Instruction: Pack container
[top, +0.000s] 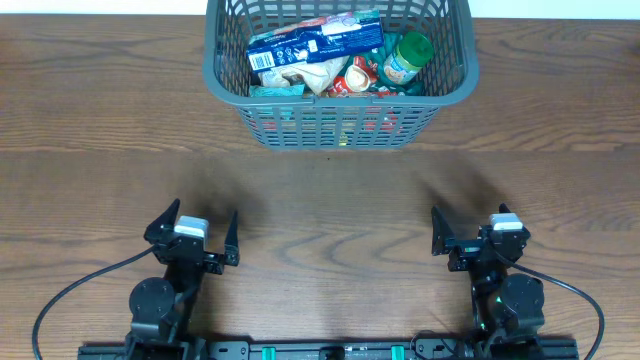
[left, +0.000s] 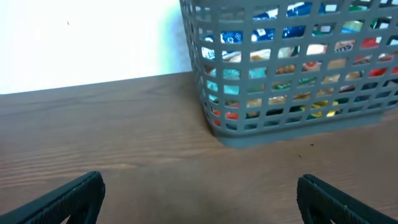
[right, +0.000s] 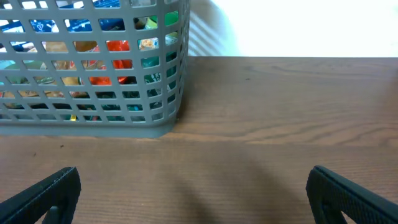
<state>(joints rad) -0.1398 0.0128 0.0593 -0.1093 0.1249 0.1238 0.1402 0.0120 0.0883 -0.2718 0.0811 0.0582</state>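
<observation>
At twelve o'clock on the desk (top: 100, 150) sits the container (top: 300, 125) (long axis nine to three), equally far from left gripper (top: 200, 226) and right gripper (top: 470, 228), both wide and empty.

**Out of sight, cropped, unreadable**

Overhead: the far rim of the basket (top: 330, 128) is lost past the top edge. The print on the blue packet (top: 310, 42) is too small to read, as is the label on the green-lidded jar (top: 405, 58). Packets beneath them are mostly covered.

Left wrist: basket cropped at top and right, contents only colour patches through the slots. Left hand (left: 200, 185) cut by the bottom edge, two dark tips showing.

Right wrist: basket cropped at top and left. Right hand (right: 193, 175) likewise cut at the bottom.
</observation>
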